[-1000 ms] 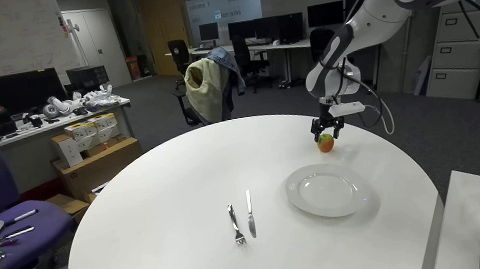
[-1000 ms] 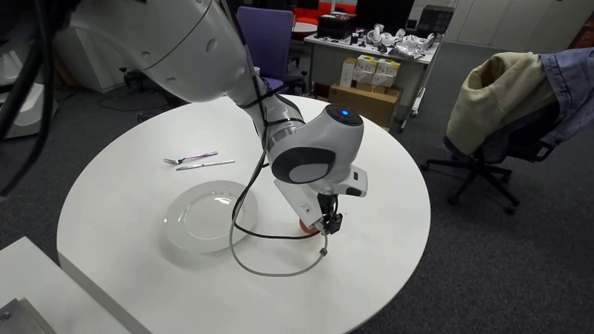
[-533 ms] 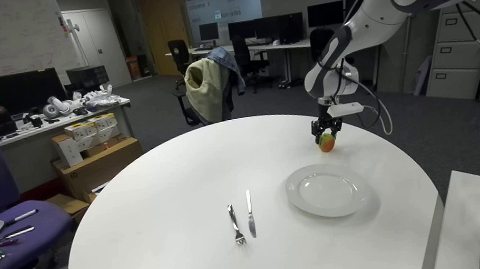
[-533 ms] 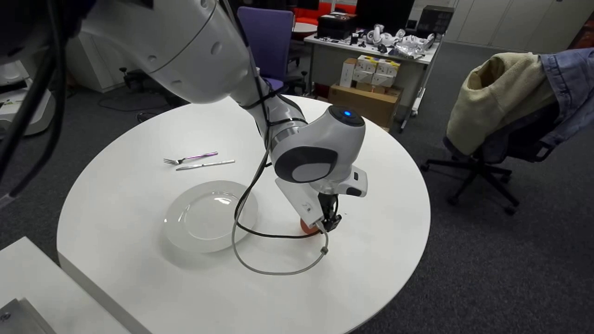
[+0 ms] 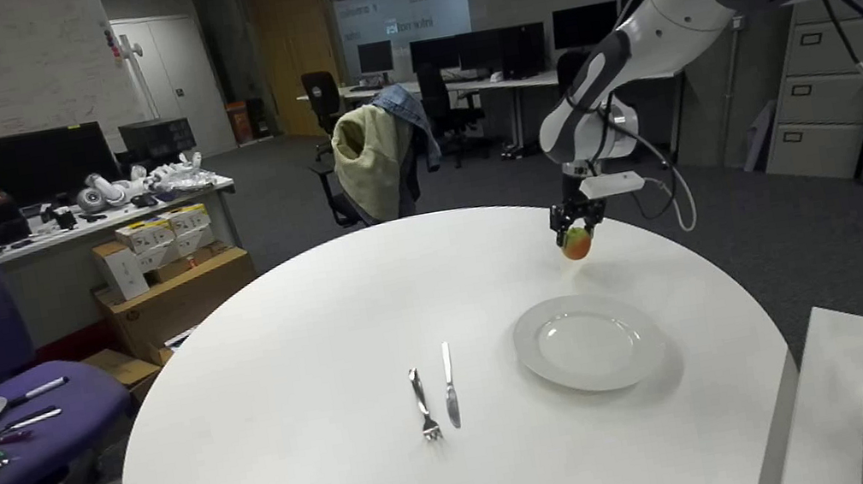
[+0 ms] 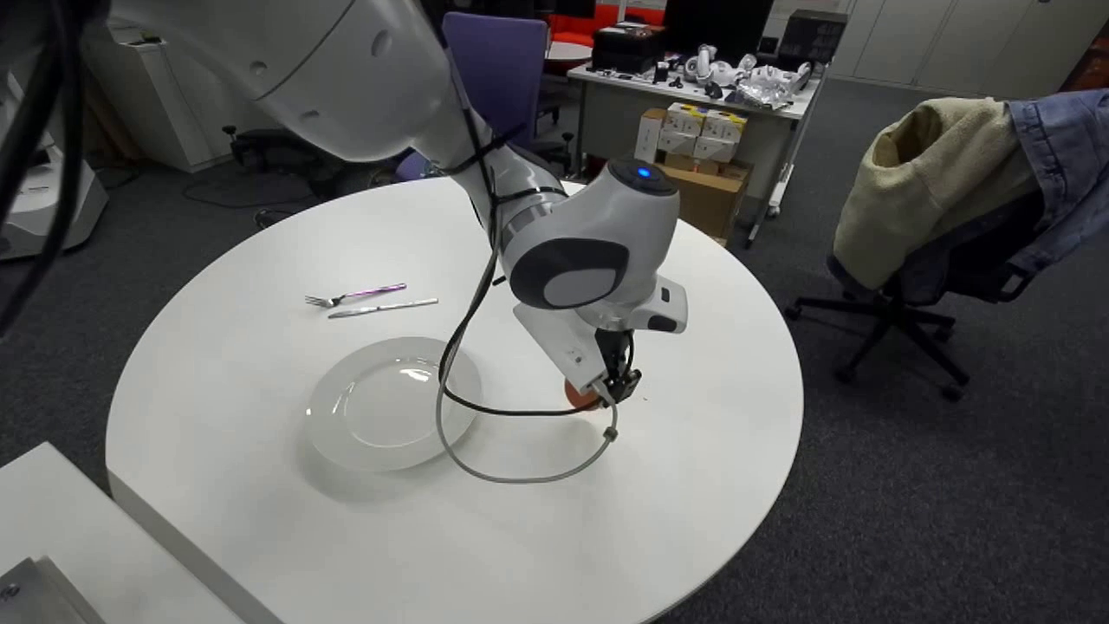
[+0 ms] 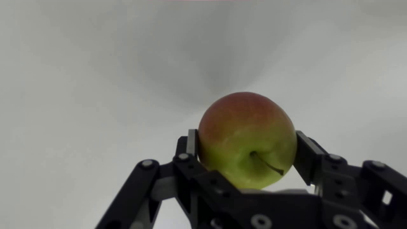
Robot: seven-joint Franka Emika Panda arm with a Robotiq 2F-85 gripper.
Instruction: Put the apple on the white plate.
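In the wrist view the apple (image 7: 244,127), green with a reddish blush and a bent stem, is pinched between both black finger pads (image 7: 192,142). My gripper (image 7: 245,140) is shut on it. An exterior view shows the apple (image 5: 577,247) a little above the table, held under the gripper (image 5: 576,235). From the opposite angle, the wrist and a cable cover most of the apple (image 6: 579,395). The white plate (image 5: 587,347) lies flat on the table, nearer the robot's base than the apple; in an exterior view the plate (image 6: 381,416) is partly crossed by the hanging cable.
A fork (image 5: 425,406) and a knife (image 5: 450,386) lie beside the plate on the round white table (image 5: 292,402). A loop of cable (image 6: 520,479) hangs from the wrist low over the table. A purple chair (image 5: 59,405) bears a cup and other items.
The fingers have closed on the apple, which rested on the table before. Gripper and apple have since risen together off the tabletop. The plate and cutlery have stayed put.
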